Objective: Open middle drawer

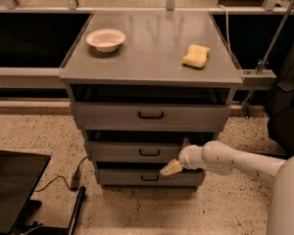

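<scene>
At lower centre, the end effector (178, 155), spread wide and empty, sits against the middle drawer (122, 152) front, right of its handle (149, 152).

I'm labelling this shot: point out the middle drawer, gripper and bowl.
middle drawer (117, 152), camera view, left half of its front.
gripper (175, 159), camera view, its front end at that drawer's right.
bowl (106, 38), camera view, its inside.

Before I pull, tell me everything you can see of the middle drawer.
The middle drawer is wide and shallow, second of three in the cabinet, with a flat grey front that looks like metal. A small black loop handle sits at its centre, untouched. A dark gap runs above the front; it does not look pulled out. The gripper is before its right end, right of the handle; whether they touch cannot be told.
</scene>
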### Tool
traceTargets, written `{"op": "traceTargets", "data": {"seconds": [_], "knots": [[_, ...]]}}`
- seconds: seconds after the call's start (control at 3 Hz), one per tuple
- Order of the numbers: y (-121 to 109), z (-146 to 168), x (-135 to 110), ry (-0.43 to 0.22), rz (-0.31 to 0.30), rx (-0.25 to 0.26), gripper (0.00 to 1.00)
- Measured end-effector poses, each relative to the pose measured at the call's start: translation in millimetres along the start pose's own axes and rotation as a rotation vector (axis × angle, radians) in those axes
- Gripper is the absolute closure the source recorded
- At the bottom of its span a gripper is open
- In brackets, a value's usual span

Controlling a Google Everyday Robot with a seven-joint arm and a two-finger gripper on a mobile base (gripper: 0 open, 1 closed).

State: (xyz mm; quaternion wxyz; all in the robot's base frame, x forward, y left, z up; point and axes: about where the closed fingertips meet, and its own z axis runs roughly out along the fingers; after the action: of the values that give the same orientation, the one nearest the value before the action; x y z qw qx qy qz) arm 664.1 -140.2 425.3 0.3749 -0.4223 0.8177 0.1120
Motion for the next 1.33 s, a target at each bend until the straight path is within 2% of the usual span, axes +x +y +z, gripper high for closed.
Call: {"op": "traceTargets", "data": {"seconds": [0.33, 0.67, 1.0, 1.33], "knots": [[0, 0, 0, 0.000, 0.000, 0.000, 0.00], [-13, 21, -30, -0.002, -0.077, 0.008, 0.00], [7, 29, -7, 0.036, -0.082, -0.016, 0.00], [7, 29, -7, 0.036, -0.082, -0.016, 0.00]]}}
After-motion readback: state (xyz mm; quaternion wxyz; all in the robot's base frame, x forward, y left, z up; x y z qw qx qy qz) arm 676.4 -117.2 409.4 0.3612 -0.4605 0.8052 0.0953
